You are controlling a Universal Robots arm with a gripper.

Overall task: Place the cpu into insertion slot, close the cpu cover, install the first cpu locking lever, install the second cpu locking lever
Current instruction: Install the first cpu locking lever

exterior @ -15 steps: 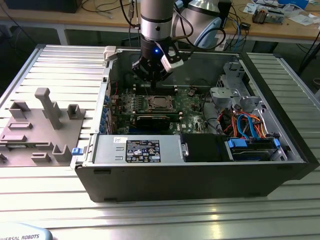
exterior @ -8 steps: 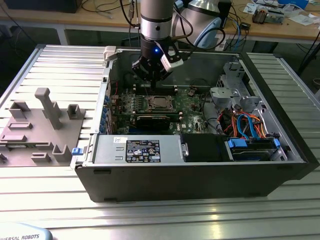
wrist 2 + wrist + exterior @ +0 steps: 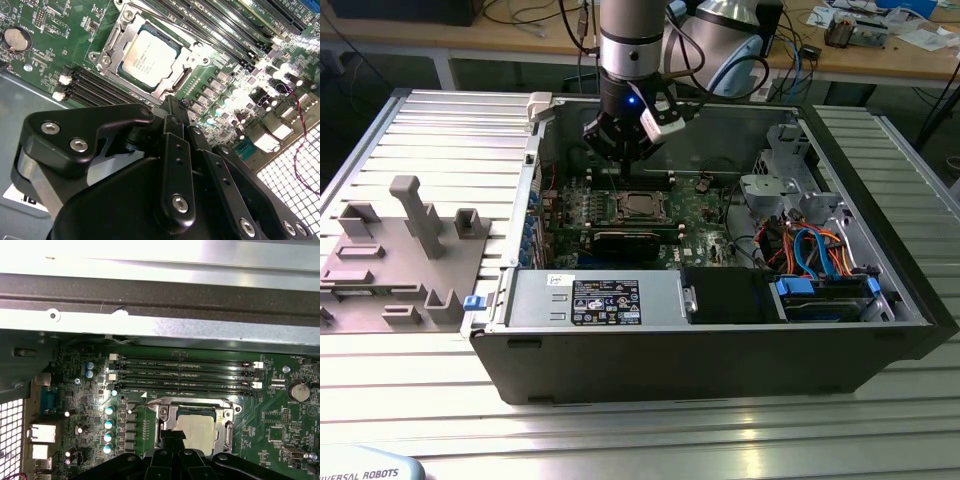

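The cpu [image 3: 150, 55] lies flat in the insertion slot [image 3: 640, 206] of the green board, silver top up. The cpu cover [image 3: 116, 44] is a silvery frame lying down around the chip, which shows through its open middle. Thin metal levers run along the socket's sides; I cannot tell whether they are latched. In the first wrist view the cpu [image 3: 201, 432] and cover [image 3: 172, 414] sit just beyond my fingertips. My gripper [image 3: 172, 106] hangs a little above the board at the socket's edge, black fingers shut with nothing between them. It is over the case's back part in the exterior view [image 3: 620, 150].
Long memory slots [image 3: 185, 375] run beside the socket, near the case wall [image 3: 160, 295]. A coin battery [image 3: 15, 40] sits on the board. A drive cage with blue cables [image 3: 815, 250] and a power supply [image 3: 590, 300] fill the case's front. Grey fixtures [image 3: 410, 240] stand at the exterior view's left.
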